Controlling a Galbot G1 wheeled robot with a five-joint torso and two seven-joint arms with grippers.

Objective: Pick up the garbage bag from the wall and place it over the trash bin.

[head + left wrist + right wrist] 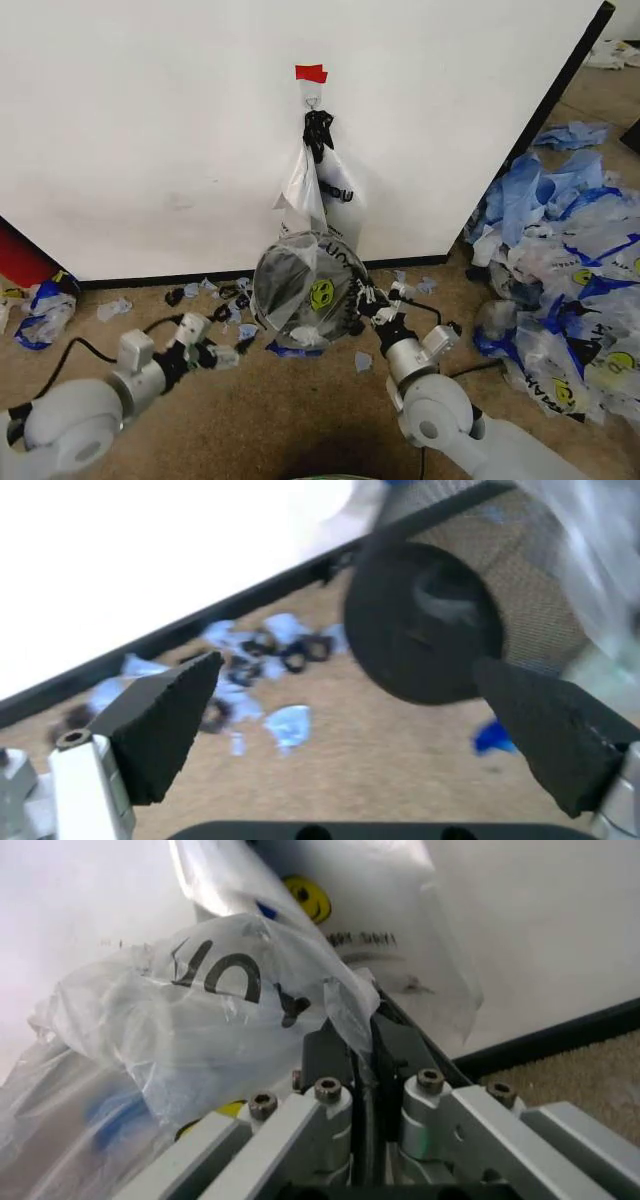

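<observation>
On your left, the left gripper (222, 356) hangs low beside the small round black wire-mesh trash bin (440, 622), its fingers spread wide and empty. The thin translucent whitish garbage bag (300, 290) already lies draped over the bin, under the large white wall (150, 120). The right gripper (368, 302) has its fingers pressed together on the bag's edge. I judge the covering step is in hand; next you must pull the plastic evenly around the rim.

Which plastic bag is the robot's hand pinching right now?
The garbage bag draped over the trash bin; the right gripper is shut on its edge. The other bag hangs from the wall's hook, untouched.
</observation>
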